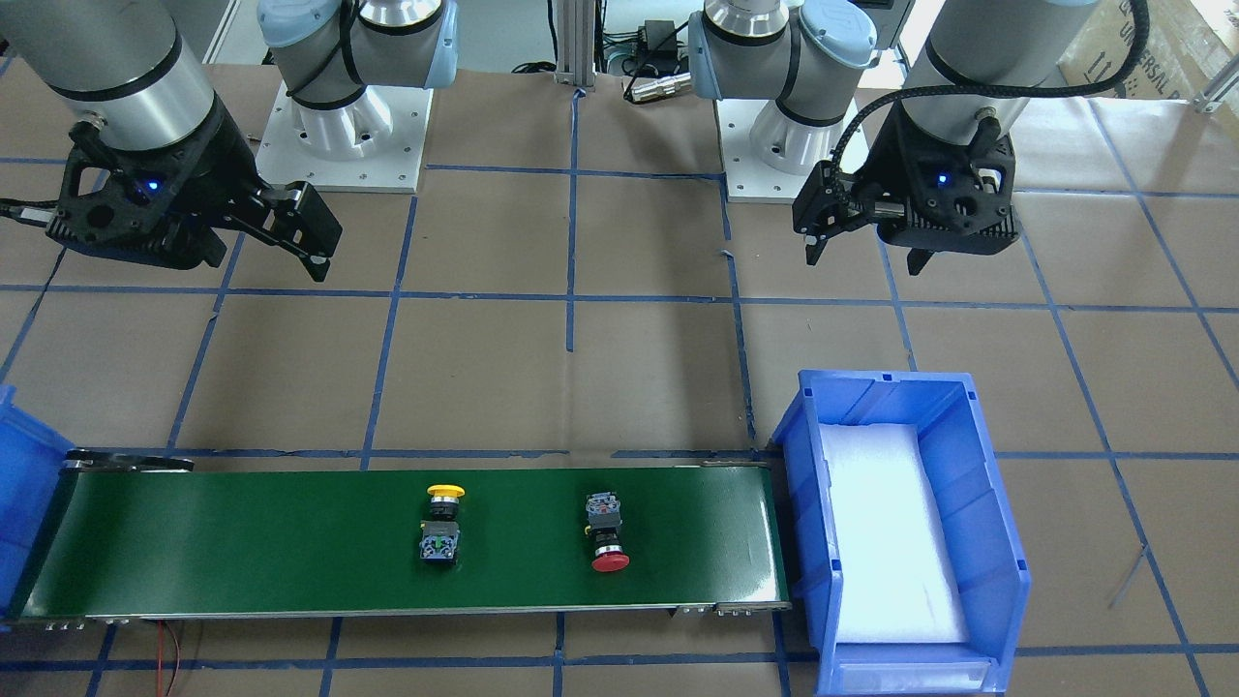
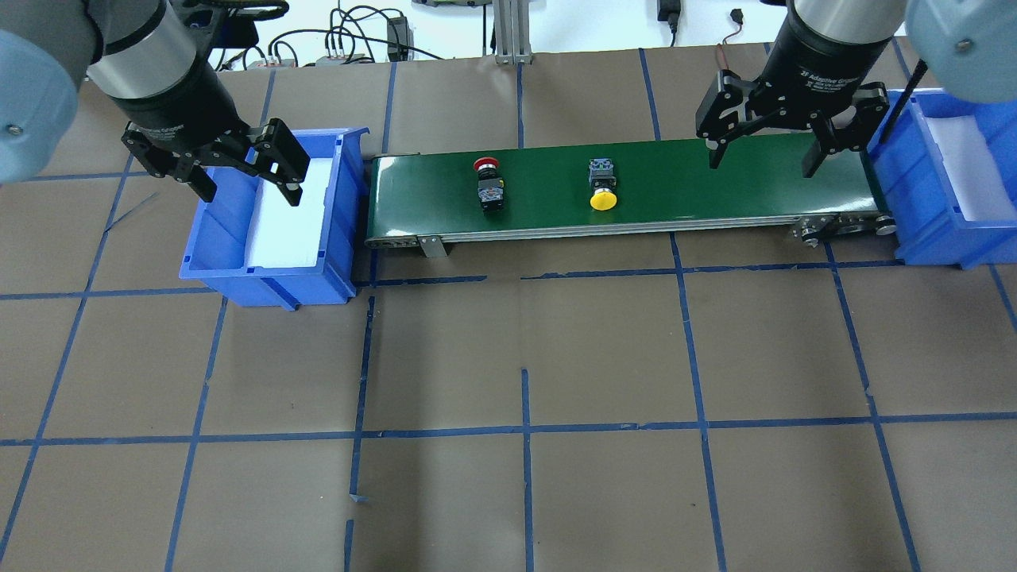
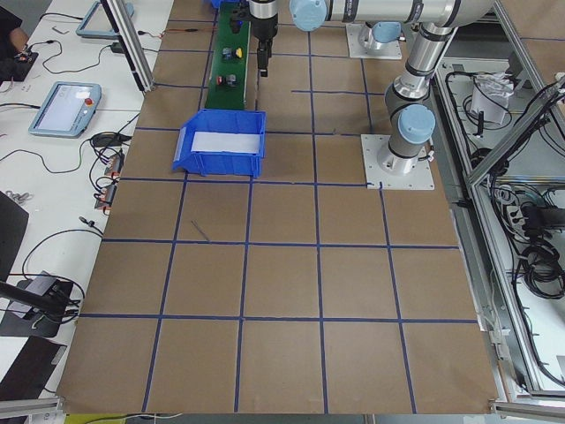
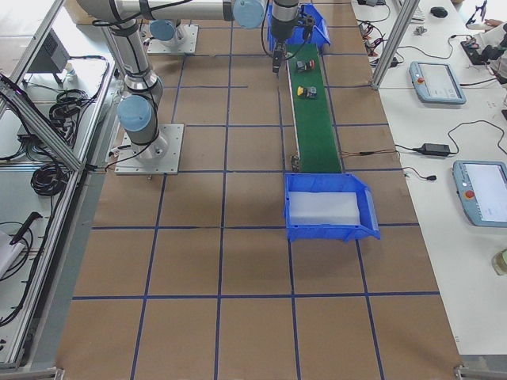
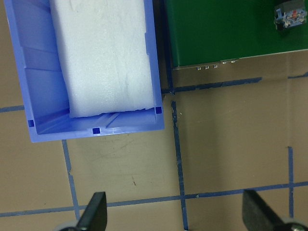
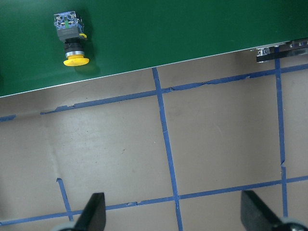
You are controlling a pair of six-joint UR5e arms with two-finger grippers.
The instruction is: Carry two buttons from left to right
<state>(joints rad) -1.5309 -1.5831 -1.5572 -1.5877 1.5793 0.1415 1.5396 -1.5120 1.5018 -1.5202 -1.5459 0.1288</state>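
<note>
Two buttons lie on their sides on the green conveyor belt (image 2: 715,191). The red-capped button (image 2: 486,181) is nearer the belt's left end, and only its contact block (image 5: 290,17) shows in the left wrist view. The yellow-capped button (image 2: 602,187) lies mid-belt and also shows in the right wrist view (image 6: 71,41). My left gripper (image 2: 246,187) is open and empty, high over the left blue bin (image 2: 214,230). My right gripper (image 2: 761,159) is open and empty high beside the belt, to the right of the yellow button.
A second blue bin (image 2: 937,230) stands at the belt's right end. Both bins hold a white foam pad. The table is brown paper with blue tape lines. The two arm bases (image 1: 344,126) stand behind the belt in the front-facing view.
</note>
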